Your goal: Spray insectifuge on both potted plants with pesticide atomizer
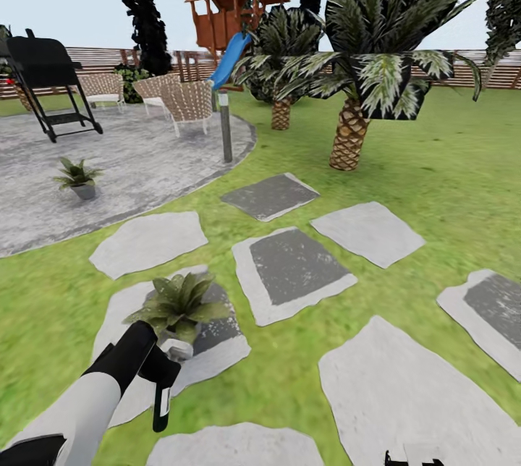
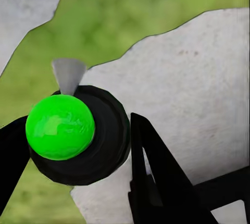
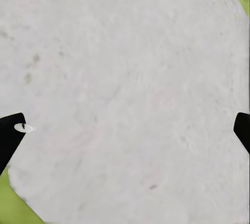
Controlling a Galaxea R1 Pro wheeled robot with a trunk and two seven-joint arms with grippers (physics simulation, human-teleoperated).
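Note:
One potted plant (image 1: 177,304) stands on a stepping stone (image 1: 217,350) right in front of my left gripper (image 1: 163,379). The other potted plant (image 1: 78,176) sits on the round paved patch (image 1: 137,155) at the left. My left gripper (image 2: 78,151) is shut on the pesticide atomizer (image 2: 60,126), seen end-on as a bright green round body in a dark ring with a pale grey nozzle. Its pale head (image 1: 176,349) reaches the near plant's pot. My right gripper (image 3: 126,133) hangs open over a pale stepping stone (image 3: 125,78), and its tip shows low down (image 1: 412,460).
Grey stepping stones (image 1: 293,267) cross the lawn ahead. A grey post (image 1: 226,129) stands at the patch's edge. Palms (image 1: 351,133) rise to the right. A black grill (image 1: 47,82), wicker chairs (image 1: 184,100) and a playhouse with a blue slide (image 1: 231,53) stand before the fence.

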